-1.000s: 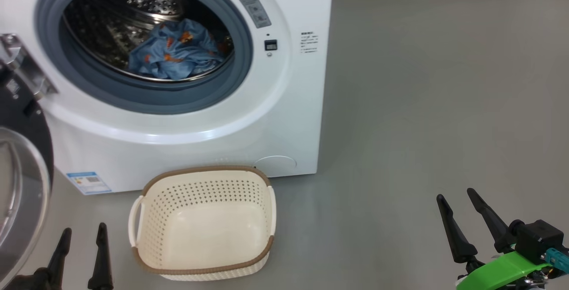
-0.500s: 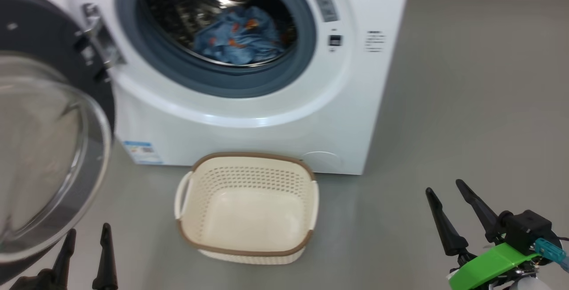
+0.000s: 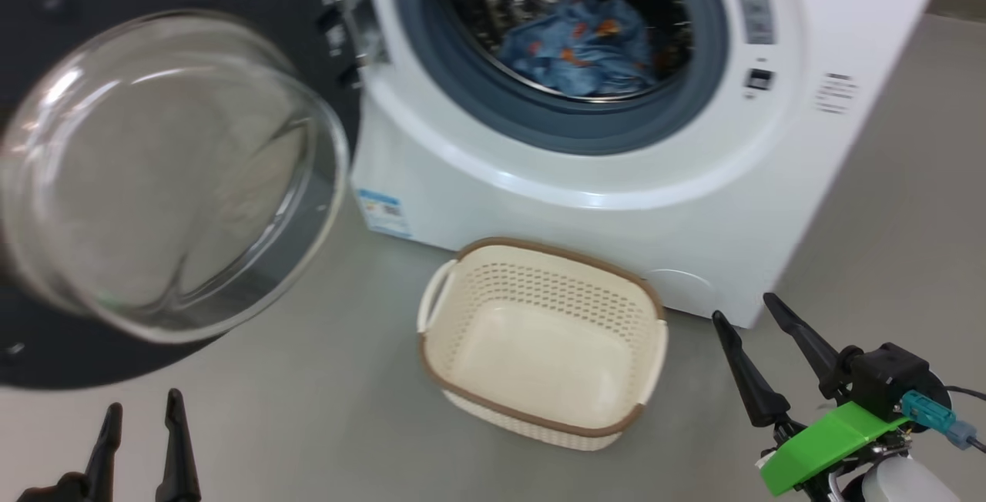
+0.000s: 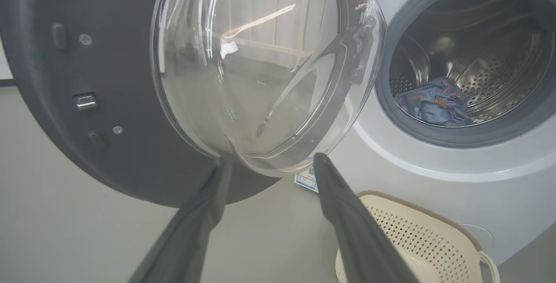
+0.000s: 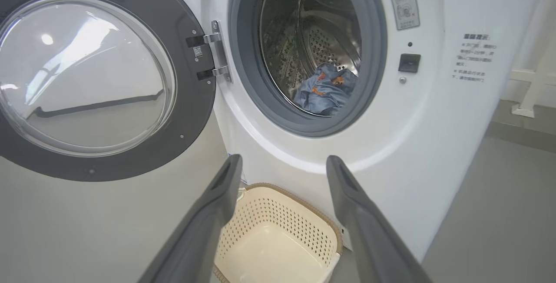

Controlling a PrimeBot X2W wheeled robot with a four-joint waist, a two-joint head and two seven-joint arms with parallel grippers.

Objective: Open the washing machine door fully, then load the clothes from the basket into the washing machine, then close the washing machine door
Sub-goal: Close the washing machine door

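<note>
The white washing machine stands with its black door swung wide open to the left, glass bowl facing me. Light blue clothes lie inside the steel drum. The cream basket sits on the floor in front of the machine with nothing in it. My left gripper hangs open at the lower left, below the door. My right gripper stands open at the lower right, beside the basket. In the left wrist view the door is close ahead of the left gripper. The right wrist view shows the right gripper, basket and clothes.
Grey floor spreads around the basket and to the right of the machine. A blue label sticker marks the machine's lower left corner. A white frame leg stands on the floor past the machine's right side.
The head camera has turned left, so the whole picture has shifted right and the open door has come into full view. Both grippers remain open and low.
</note>
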